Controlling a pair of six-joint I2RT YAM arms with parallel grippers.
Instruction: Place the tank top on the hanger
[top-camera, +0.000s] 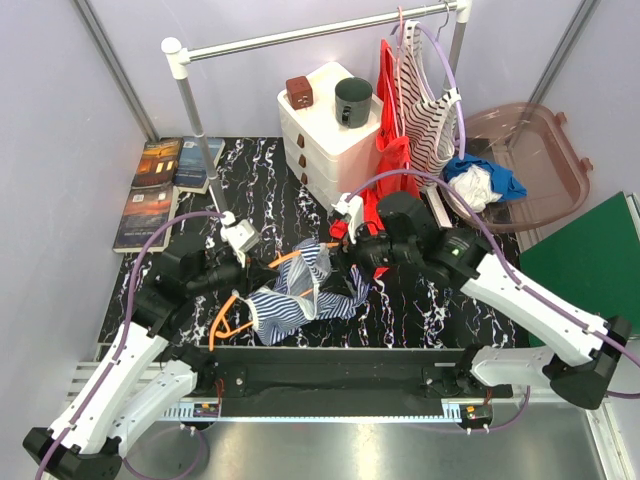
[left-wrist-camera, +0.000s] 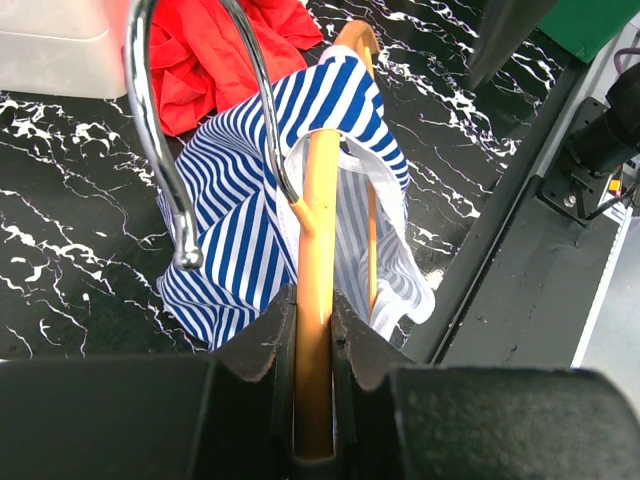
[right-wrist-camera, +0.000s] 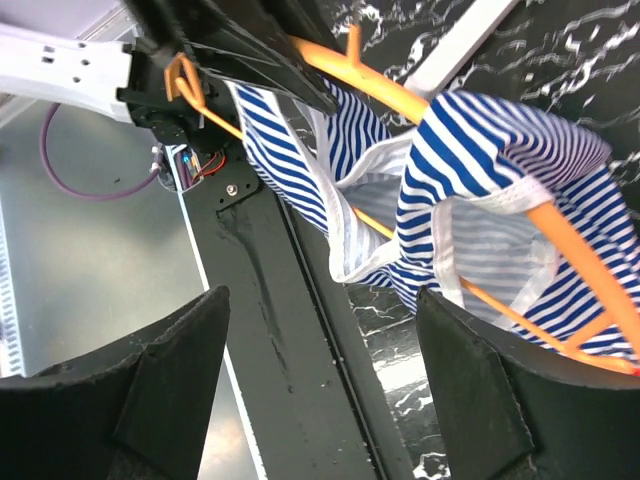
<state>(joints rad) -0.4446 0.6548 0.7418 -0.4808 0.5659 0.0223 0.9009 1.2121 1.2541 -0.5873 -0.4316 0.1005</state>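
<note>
Hanger (left-wrist-camera: 318, 220) sits clamped in left gripper (left-wrist-camera: 313, 312), tank top (left-wrist-camera: 235, 240) draped beyond.

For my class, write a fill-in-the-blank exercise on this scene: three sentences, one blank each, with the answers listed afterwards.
1. The left gripper has its jaws shut on the ____ hanger.
2. The tank top draped over that hanger has navy-blue and ____ stripes.
3. The right gripper has its jaws ____, with nothing between them.
Missing words: orange; white; open.
</note>
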